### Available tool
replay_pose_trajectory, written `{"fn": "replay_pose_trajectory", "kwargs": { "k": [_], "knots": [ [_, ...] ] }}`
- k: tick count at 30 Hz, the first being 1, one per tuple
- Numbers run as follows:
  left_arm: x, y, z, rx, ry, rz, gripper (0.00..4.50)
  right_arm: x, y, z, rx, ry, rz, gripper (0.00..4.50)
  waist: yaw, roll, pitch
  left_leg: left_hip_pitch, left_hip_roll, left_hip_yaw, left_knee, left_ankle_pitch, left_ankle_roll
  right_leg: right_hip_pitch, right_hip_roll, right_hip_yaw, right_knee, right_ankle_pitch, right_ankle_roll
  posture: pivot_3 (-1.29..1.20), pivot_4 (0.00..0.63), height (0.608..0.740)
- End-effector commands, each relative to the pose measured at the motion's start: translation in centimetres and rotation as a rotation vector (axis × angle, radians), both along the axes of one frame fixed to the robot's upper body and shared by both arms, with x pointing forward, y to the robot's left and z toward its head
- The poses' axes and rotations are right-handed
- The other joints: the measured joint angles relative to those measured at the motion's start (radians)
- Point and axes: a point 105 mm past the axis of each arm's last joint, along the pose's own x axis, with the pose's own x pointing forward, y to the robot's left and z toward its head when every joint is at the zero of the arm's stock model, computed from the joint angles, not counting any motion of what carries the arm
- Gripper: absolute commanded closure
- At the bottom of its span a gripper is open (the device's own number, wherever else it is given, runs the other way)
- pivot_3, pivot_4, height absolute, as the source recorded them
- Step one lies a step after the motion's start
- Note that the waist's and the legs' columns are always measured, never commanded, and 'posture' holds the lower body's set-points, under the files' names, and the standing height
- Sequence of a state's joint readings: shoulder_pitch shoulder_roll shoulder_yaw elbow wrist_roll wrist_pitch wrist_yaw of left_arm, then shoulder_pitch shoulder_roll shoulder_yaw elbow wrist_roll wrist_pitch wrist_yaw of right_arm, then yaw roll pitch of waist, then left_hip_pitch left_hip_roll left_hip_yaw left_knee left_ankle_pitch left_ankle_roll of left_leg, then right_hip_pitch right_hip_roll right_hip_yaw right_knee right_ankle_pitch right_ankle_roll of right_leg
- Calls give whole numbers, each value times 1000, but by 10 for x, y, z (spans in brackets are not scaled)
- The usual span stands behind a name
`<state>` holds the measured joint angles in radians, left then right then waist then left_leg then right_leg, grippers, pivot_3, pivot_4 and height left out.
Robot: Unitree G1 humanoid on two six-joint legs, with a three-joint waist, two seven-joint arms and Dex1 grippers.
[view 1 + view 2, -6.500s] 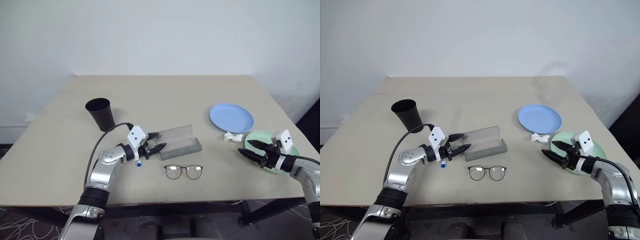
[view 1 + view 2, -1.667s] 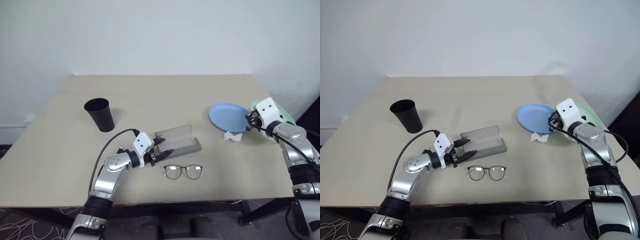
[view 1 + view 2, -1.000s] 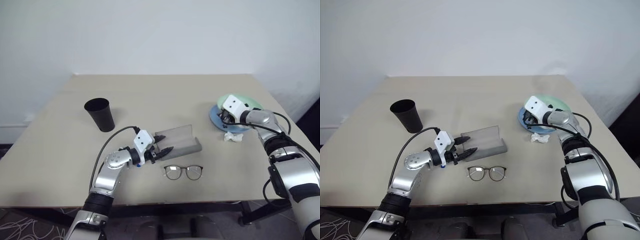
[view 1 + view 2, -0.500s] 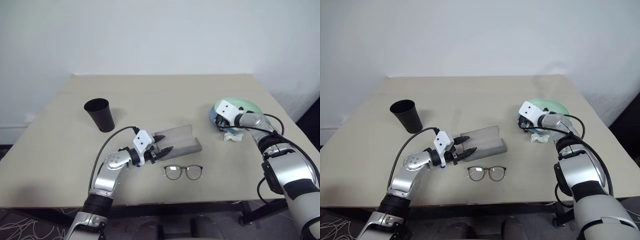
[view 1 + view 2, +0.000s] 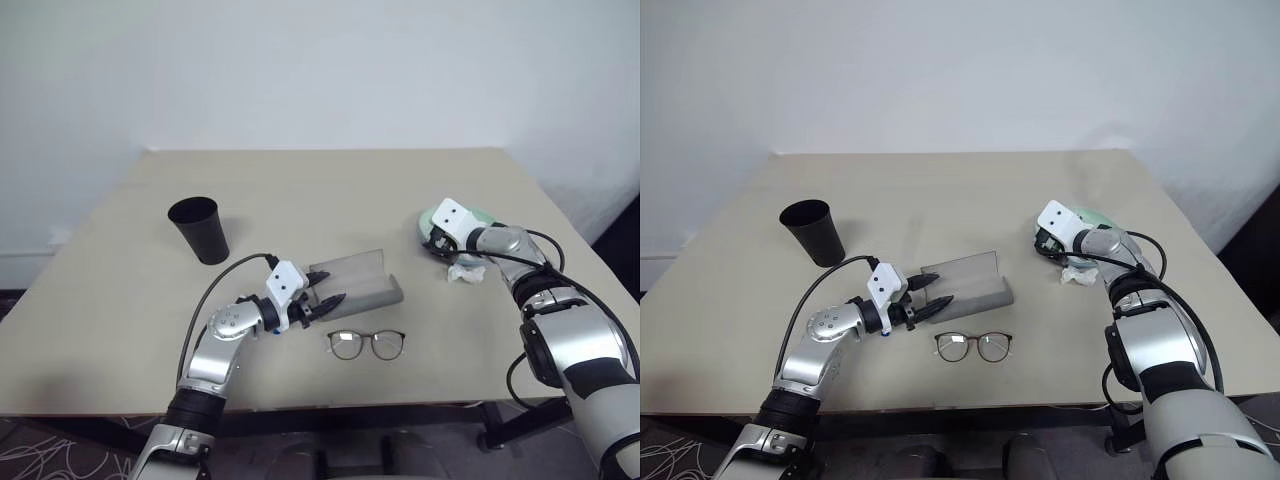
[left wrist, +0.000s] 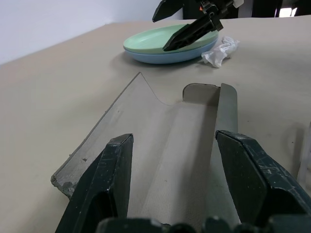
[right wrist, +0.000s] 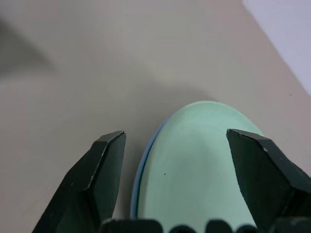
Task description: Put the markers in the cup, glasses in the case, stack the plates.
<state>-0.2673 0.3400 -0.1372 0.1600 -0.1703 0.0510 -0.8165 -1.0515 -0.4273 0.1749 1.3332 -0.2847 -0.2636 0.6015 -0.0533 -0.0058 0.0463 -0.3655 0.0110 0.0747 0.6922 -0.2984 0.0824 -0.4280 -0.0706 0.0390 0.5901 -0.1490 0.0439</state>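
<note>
Nearest, at lower centre of the left eye view, the glasses (image 5: 367, 344) lie folded on the table (image 5: 300, 190), lenses toward the camera and just in front of the case (image 5: 357, 283). The case rests open, its pale lid tipped back toward the far side, so the trough faces up and is ready to take the glasses.

Just left of the case, the left end effector (image 5: 322, 301) has its fingers spread and points into the open trough; the left wrist view looks straight down the grey channel between them, and nothing is pinched. A bit of the blue end of the marker (image 5: 273, 327) peeks out beneath that wrist, so the marker lies on the table under the arm, not in the cup (image 5: 201, 229), which stands upright further back at left centre.

Toward the right of the frame, the mint green plate (image 6: 167, 39) sits on the light blue plate (image 6: 165, 56) — the stack looks done. The right end effector (image 5: 1047, 247) is spread wide at the stack's rim, gripping nothing. A crumpled white paper (image 5: 466, 271) lies just beside the plates.
</note>
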Motion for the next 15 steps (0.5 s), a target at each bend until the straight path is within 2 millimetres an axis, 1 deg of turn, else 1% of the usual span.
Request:
{"fn": "replay_pose_trajectory", "kwargs": {
  "k": [1, 4, 7, 10, 15],
  "knots": [
    [1, -3, 17, -11, -63, -14, 1674, 9, 0, 37, 82, -92, 3, 855, 0, 0, 0, 0, 0, 0, 0, 0, 0, 0, 0, 0, 0, 0, 0, 0, 0, 732],
    [1, -3, 17, -12, -62, -13, 1674, 4, -4, 34, 128, -46, 22, 855, 0, 0, 0, 0, 0, 0, 0, 0, 0, 0, 0, 0, 0, 0, 0, 0, 0, 732],
    [1, -4, 17, -13, -60, -16, 1674, -5, -9, 27, 136, 25, 69, 855, 0, 0, 0, 0, 0, 0, 0, 0, 0, 0, 0, 0, 0, 0, 0, 0, 0, 732],
    [1, -6, 16, -14, -57, -23, 1674, -16, -15, 18, 113, 101, 125, 855, 1, 0, 0, 0, 0, 0, 0, 0, 0, 1, 0, 0, 0, 1, 1, 0, 0, 732],
    [3, -9, 17, -18, -58, -29, 1674, -32, -28, 10, 90, 196, 169, 855, 0, 0, 0, 0, -1, 0, 0, 0, 0, 1, 0, 0, 0, 1, 1, 0, 0, 732]
  ]
}}
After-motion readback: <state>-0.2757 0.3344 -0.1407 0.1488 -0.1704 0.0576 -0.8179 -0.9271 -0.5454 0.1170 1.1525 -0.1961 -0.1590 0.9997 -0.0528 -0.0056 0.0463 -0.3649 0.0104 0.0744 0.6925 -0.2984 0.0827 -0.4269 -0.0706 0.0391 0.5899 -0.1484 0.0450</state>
